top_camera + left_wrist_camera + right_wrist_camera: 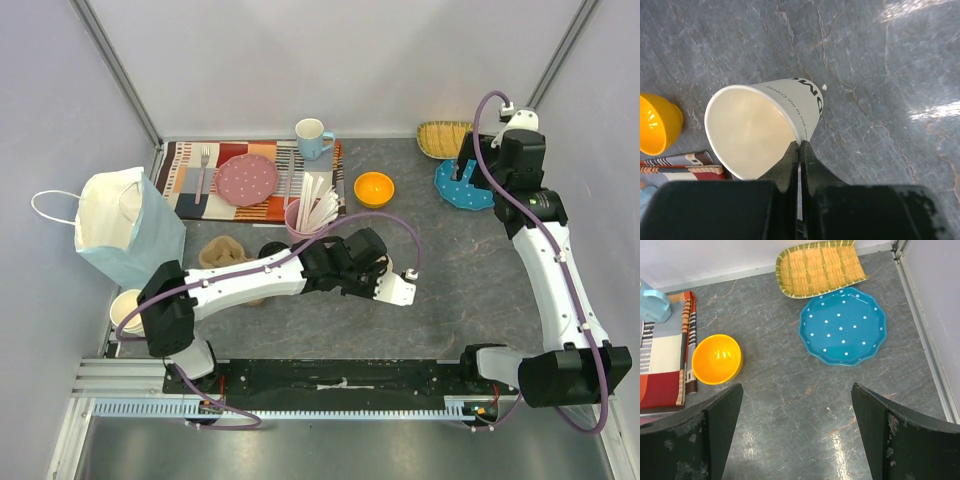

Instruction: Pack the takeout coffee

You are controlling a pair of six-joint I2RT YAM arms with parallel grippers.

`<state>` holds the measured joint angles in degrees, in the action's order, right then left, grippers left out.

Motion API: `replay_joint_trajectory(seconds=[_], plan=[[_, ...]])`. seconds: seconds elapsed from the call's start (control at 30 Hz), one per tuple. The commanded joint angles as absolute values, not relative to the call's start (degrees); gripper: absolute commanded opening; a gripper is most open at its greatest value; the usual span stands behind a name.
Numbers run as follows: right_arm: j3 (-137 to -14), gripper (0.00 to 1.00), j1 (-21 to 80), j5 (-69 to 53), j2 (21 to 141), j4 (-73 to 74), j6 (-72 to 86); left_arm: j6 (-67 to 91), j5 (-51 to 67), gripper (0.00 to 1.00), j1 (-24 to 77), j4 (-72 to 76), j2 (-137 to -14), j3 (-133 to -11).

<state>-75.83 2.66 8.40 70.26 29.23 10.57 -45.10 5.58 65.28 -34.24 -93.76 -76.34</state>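
My closed left claw (800, 146) is empty, just above the lidless cup; right claw (795, 390) gapes empty.

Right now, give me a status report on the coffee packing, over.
Left gripper: jaws shut, empty, just above paper cup, cup lidless. Right gripper: jaws open, empty, near blue plate. Pink cup of sticks close beside left arm.

Left arm (250, 276) reaching right, jaws pinched; right arm (552, 272) extended, jaws wide.
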Motion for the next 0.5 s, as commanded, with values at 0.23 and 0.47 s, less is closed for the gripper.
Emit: replay_joint_trajectory(seconds=[0.23,0.47], plan=[[-73.39,0.98,2.46,4.13,68.91,25.93,9.14,-47.9,1.41,0.02,65.3,-27.33,-96.42,-72.86],[-73.48,0.98,2.55,3.08,68.82,25.66,9.32,-45.1,3.69,0.58,65.3,-32.34,-96.24,-75.92]])
